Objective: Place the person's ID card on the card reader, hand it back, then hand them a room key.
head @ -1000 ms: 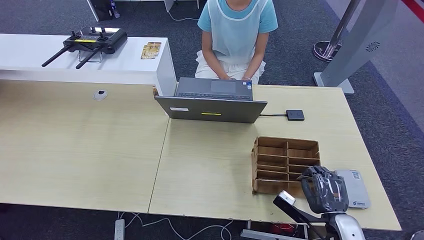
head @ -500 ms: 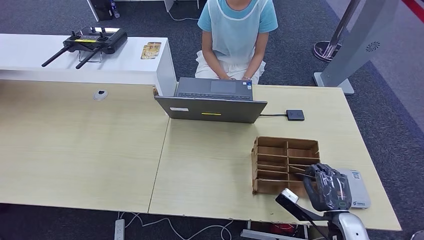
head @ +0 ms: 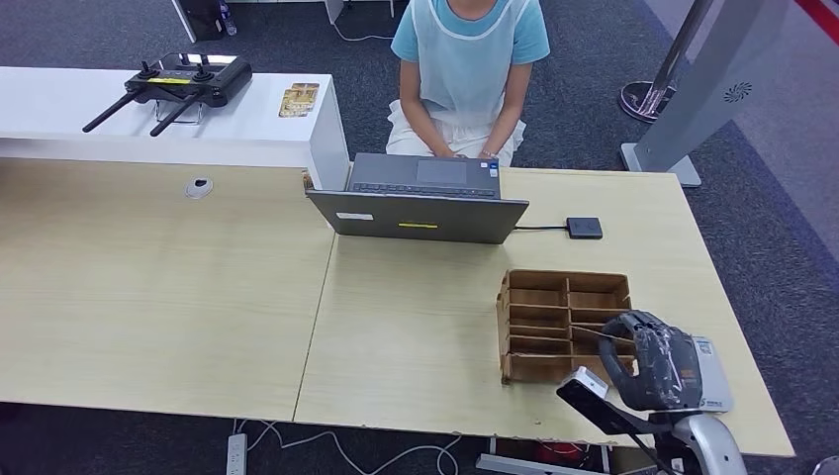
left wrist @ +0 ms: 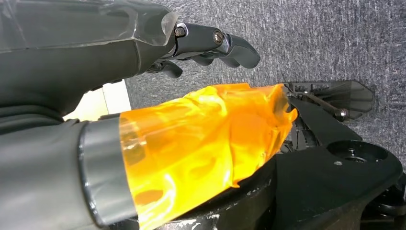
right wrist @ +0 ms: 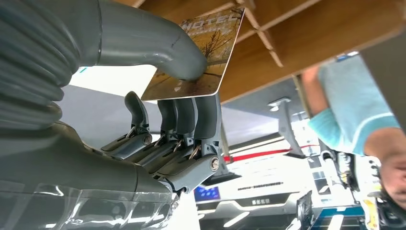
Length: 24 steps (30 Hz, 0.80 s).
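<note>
- The right hand [head: 655, 358] is seen at the near right corner of the table [head: 198, 297], over the near right part of the cardboard tray [head: 564, 322]; in the head view its fingers are hidden under its own plastic-wrapped back.
- In the right wrist view a card [right wrist: 201, 57] printed with a tree picture and partly legible lettering is pinched between the thick thumb and the darker fingers [right wrist: 191, 120] of that hand, so a room key card is being grasped.
- The card is seen in front of the cardboard dividers of the tray, clear of its slot.
- The card reader [head: 704, 374], a flat grey pad, lies just right of the tray and is partly covered by the right hand.
- The left hand [left wrist: 143, 96] is seen against grey carpet, its thumb wrapped in orange film and its dark fingers [left wrist: 215, 43] curled forward; nothing is seen held, and the hand is open.
- A person [head: 465, 69] in a light blue top is seated at the far side of the table, cut off at the shoulders by the frame edge.
- The person's hands are hidden behind an open laptop [head: 420, 203].
- A small black box [head: 584, 228] is joined to the laptop by a cable.
</note>
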Each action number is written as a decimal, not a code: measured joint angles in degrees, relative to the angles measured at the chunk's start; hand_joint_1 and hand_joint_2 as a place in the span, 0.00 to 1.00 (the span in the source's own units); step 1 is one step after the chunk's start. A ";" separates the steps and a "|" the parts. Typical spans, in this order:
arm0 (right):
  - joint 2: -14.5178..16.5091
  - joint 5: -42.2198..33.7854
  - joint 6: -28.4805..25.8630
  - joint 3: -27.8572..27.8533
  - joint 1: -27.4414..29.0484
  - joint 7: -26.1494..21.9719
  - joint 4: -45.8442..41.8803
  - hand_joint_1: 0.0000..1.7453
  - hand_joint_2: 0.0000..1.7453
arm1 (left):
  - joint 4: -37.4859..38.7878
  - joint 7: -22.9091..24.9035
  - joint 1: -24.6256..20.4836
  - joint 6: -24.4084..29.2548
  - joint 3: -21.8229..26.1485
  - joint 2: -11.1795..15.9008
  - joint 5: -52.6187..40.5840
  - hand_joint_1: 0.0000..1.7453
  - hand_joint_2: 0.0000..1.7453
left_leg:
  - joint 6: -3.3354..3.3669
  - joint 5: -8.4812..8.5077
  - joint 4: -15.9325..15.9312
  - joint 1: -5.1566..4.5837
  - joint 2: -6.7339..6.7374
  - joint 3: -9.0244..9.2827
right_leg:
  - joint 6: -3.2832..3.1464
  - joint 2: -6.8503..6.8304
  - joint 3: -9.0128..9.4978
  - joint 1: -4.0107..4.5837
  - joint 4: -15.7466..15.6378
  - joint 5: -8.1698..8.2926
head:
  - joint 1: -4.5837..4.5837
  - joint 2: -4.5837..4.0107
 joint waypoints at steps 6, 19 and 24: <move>-0.14 -8.08 3.45 -1.77 0.30 -5.72 -4.07 0.80 1.00 | 0.00 -0.48 0.00 -0.06 -0.27 0.04 0.03 0.00 0.00 | 0.00 0.00 0.00 0.00 0.00 0.00 | 0.00 0.00 0.00 0.00 0.00 0.00 | 0.00 0.00; -2.25 -13.57 8.88 -3.18 -5.85 -10.07 -7.86 0.91 1.00 | 0.00 -0.66 -0.15 -0.19 -1.18 0.16 0.02 0.00 0.00 | 0.01 0.02 0.00 0.00 0.03 -0.01 | 0.02 0.03 0.01 0.00 0.01 0.04 | 0.01 -0.01; -4.06 -13.37 11.32 -2.20 -13.87 -8.53 -7.30 0.94 1.00 | 0.00 -0.67 -0.39 -0.24 -1.66 0.36 -0.04 0.00 0.00 | 0.00 0.05 0.01 -0.01 0.05 0.00 | 0.03 0.07 0.01 -0.01 0.02 0.08 | 0.01 -0.01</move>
